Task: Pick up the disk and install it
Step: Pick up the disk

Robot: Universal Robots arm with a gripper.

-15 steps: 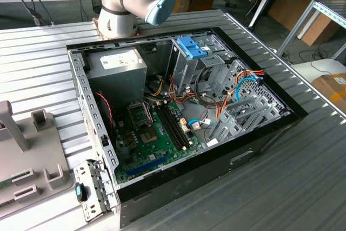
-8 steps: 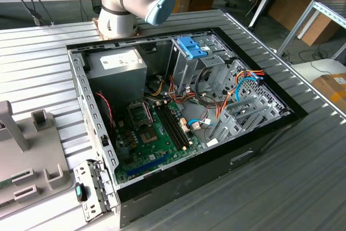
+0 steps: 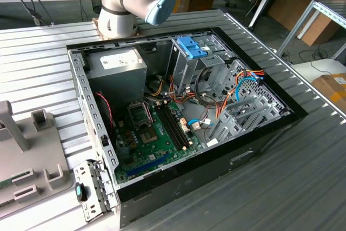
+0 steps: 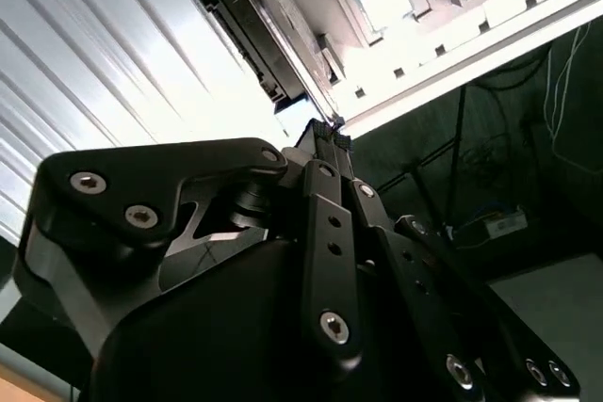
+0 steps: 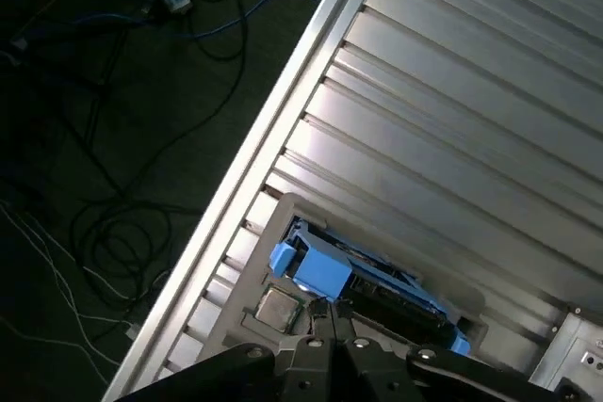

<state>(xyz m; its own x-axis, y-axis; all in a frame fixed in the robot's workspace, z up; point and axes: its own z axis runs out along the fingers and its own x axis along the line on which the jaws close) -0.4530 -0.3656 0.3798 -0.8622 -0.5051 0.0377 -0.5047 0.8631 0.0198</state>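
Observation:
The disk point(image 5: 377, 281) stands on edge in a slot of a grey fixture point(image 5: 247, 275), its blue plastic carrier wrapped around a dark metal body. In the second wrist view the disk point(image 4: 252, 21) shows side-on, with the blue carrier at its far end. My gripper point(image 5: 332, 310) is over the disk's long side, near the carrier's end. Its two black fingers point(image 4: 320, 152) are pressed together, shut, with nothing between them. I cannot tell whether the tips touch the disk.
An open computer case point(image 3: 270, 133) lies on the ribbed metal table point(image 3: 38, 63), with a blue bracket point(image 3: 192, 47) atop its drive cage and a grey power supply point(image 3: 116, 64). The fixture point(image 3: 32, 155) sits at the exterior view's left. The table edge point(image 5: 273, 120) drops to a cabled floor.

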